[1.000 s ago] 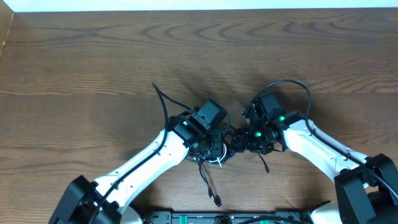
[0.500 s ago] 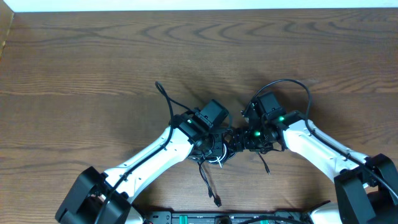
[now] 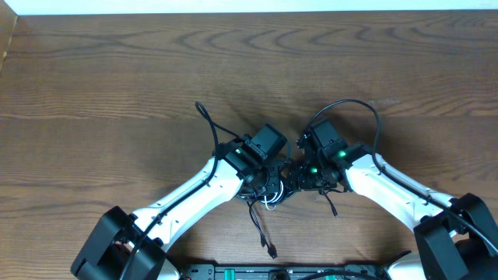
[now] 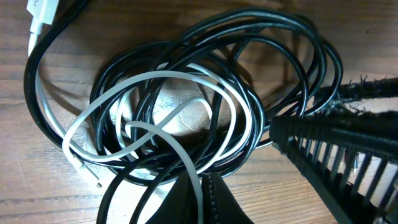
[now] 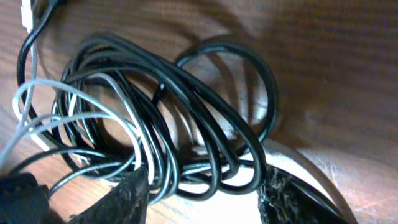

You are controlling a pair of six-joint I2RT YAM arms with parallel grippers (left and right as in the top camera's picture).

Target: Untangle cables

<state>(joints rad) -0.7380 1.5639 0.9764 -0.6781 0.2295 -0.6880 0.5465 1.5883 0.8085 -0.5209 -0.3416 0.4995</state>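
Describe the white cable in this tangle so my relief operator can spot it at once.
Look at the front-middle of the wooden table, where a knotted cable bundle lies. Most of its strands are thicker and black. The white cable is the thin pale strand looping through the middle of the coil, the only light-coloured one there.

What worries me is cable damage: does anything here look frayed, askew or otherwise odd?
Nothing looks damaged. The black cable and white cable lie wound together in one tangled bundle on the table; no fraying or bare wire shows.
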